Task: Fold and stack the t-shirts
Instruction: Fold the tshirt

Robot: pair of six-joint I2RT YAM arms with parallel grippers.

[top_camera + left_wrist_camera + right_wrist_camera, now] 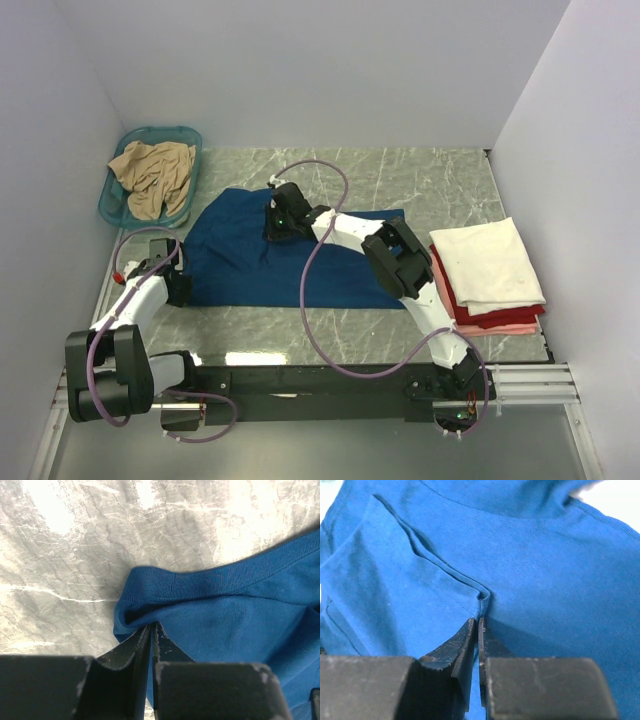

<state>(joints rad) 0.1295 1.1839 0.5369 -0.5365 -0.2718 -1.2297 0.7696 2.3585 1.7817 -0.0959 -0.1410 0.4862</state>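
A dark blue t-shirt (245, 268) lies spread on the marble table. My left gripper (182, 289) is at its left edge, shut on a rolled corner of the blue cloth (225, 615) next to the ribbed hem; the pinch shows in the left wrist view (151, 626). My right gripper (277, 222) sits on the shirt's far part, shut on a raised fold of the blue cloth (545, 580), as the right wrist view (478, 621) shows. A tan t-shirt (152, 176) lies crumpled in the basket. At the right is a folded stack: cream-white (488, 262) on red (466, 305) on pink (500, 328).
The teal plastic basket (116, 205) stands at the back left corner. White walls close in the table on the left, back and right. Purple cables loop over both arms and above the blue shirt. The arms' black base rail (320, 382) runs along the near edge.
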